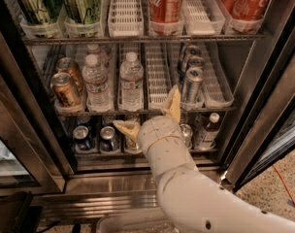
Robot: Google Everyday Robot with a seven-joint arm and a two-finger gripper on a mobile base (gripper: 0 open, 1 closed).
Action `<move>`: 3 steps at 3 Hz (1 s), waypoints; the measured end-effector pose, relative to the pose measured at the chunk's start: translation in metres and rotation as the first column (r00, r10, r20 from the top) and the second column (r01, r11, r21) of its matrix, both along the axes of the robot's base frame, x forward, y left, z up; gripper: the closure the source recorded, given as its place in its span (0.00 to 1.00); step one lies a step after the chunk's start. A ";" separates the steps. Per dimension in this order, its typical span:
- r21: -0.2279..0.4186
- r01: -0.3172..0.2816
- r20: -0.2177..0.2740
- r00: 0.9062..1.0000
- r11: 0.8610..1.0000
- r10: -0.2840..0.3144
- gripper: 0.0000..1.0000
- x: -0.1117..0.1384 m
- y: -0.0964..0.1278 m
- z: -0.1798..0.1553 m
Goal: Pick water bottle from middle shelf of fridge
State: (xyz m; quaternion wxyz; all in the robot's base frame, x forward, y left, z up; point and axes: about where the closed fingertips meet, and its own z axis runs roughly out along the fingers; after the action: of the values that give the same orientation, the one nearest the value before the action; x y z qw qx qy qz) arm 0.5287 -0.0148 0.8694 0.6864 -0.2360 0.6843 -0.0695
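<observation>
The fridge [264, 96] stands open with wire racks. On the middle shelf [157, 111] stand three clear water bottles with white caps: one at the front right [131, 81], one at the front left [96, 84], one behind [100, 57]. My gripper [150, 116] is open and empty, just in front of the middle shelf's front edge, below and to the right of the front right bottle. One tan finger [172, 103] points up, the other [125, 128] points left. It touches no bottle.
Brown cans [65, 89] stand left of the bottles, slim silver cans [191, 84] to the right. Red cola cans [165, 4] and green cans [79, 4] fill the rack above. Blue cans [83, 137] and a brown-liquid bottle [208, 129] sit on the rack below. The door frame [278, 110] is at the right.
</observation>
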 end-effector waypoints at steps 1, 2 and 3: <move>0.000 0.000 0.000 1.000 1.000 0.000 0.00 0.000 0.000 0.000; 0.024 0.025 0.023 0.999 0.999 -0.025 0.00 0.005 0.003 0.000; 0.097 0.039 0.053 0.998 0.995 -0.044 0.00 0.016 0.017 0.002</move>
State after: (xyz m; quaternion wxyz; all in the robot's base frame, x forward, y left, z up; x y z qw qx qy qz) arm 0.5449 0.0022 0.8718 0.7140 -0.1865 0.6724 -0.0573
